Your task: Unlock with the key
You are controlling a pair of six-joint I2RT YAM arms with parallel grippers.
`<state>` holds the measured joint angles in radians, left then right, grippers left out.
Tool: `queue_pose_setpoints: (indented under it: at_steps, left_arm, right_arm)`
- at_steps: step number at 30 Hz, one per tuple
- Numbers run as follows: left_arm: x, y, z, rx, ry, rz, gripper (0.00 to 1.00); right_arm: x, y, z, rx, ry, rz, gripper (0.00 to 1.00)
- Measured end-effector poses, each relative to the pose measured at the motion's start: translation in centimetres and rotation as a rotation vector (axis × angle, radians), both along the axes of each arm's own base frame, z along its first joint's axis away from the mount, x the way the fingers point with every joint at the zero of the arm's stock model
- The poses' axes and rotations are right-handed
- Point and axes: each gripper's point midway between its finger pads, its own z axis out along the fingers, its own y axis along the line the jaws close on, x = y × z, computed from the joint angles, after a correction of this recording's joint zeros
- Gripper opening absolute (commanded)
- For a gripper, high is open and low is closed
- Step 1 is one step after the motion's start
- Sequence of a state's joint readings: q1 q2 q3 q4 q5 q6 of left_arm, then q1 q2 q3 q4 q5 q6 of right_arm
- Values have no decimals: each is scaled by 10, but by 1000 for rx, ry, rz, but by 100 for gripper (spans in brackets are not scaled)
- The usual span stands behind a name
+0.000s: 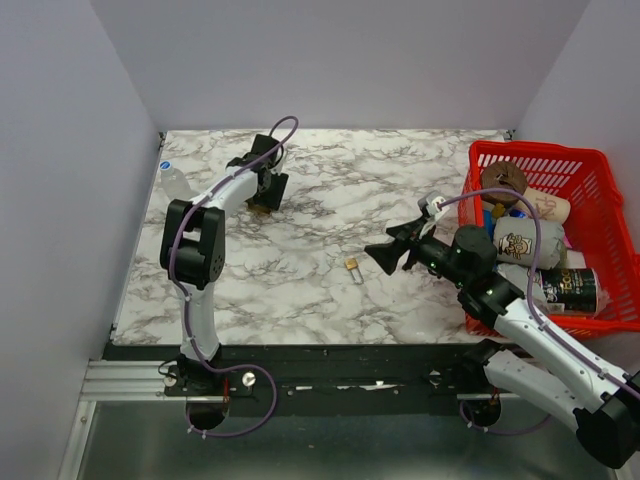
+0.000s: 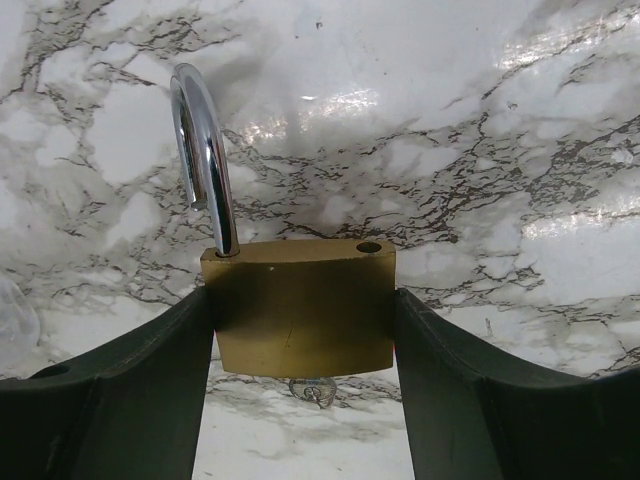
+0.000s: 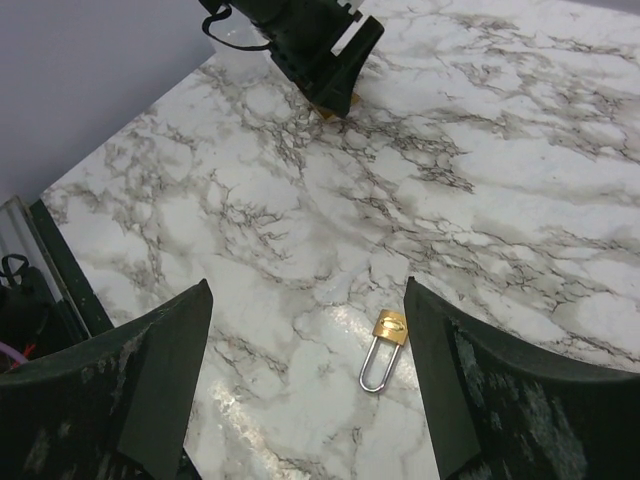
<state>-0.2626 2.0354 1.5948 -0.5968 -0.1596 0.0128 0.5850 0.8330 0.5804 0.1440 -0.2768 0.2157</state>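
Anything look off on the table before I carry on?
The brass padlock in the left gripper has its shackle lifted clear of one hole, so it looks already open, with what seems a key under it. A second small padlock lies loose mid-table in front of the open right gripper.

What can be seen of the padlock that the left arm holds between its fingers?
The padlock has a flat, rectangular body that looks like brass and a shiny steel-like shackle. It is unlocked: one leg sits in the body, the free end is out, and the hole is empty. It appears upright in the left wrist view, with the marble table behind it. The left fingers press its two sides. A small silvery piece, perhaps the key, shows under its bottom edge.
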Motion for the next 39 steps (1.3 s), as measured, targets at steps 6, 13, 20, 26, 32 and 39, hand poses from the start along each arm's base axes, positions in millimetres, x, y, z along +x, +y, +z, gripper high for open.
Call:
queue_pose_setpoints:
  at_steps: [6,13,20,26,32,39]
  left_arm:
    - [-3,-4,-11,-21,33,-13,0]
    - [-7,-8,-35,-46,88,-20,0]
    - [2,-1,-35,-86,83,9,0]
    - [22,16,-36,-147,70,61,0]
    - [31,29,-35,-182,61,94,9]
    - [30,27,-35,-200,63,99,45]
  right_arm:
    - [-1,0,-6,-12,22,0,86]
    - [0,1,-11,-14,47,-1,86]
    - [2,2,-20,-26,74,-2,86]
    - [3,3,-23,-32,84,-2,86]
    - [2,3,-25,-36,91,-2,86]
    - [1,3,-26,-28,108,-5,86]
